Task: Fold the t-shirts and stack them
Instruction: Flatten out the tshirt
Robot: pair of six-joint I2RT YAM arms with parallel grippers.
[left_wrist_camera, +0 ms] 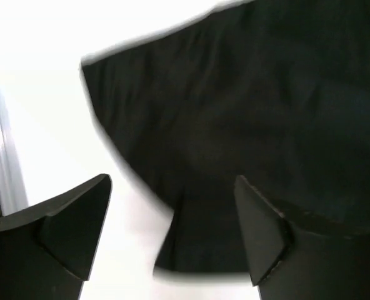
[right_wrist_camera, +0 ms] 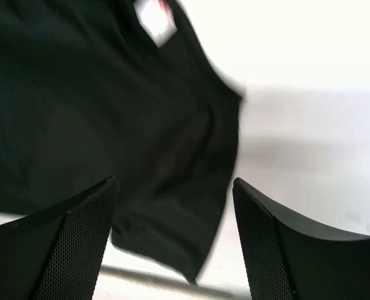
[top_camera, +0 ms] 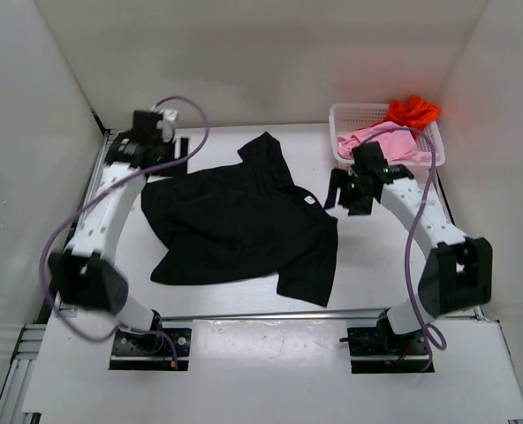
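The black t-shirt lies spread and rumpled in the middle of the table; it also shows in the left wrist view and in the right wrist view, where its white neck label shows. The light pink t-shirt and the orange-red t-shirt lie bunched in the basket. My left gripper is open and empty above the shirt's far left edge. My right gripper is open and empty above the shirt's right side.
A white mesh basket stands at the back right corner. White walls close the table on the left, back and right. A metal rail runs along the near edge in front of the arm bases.
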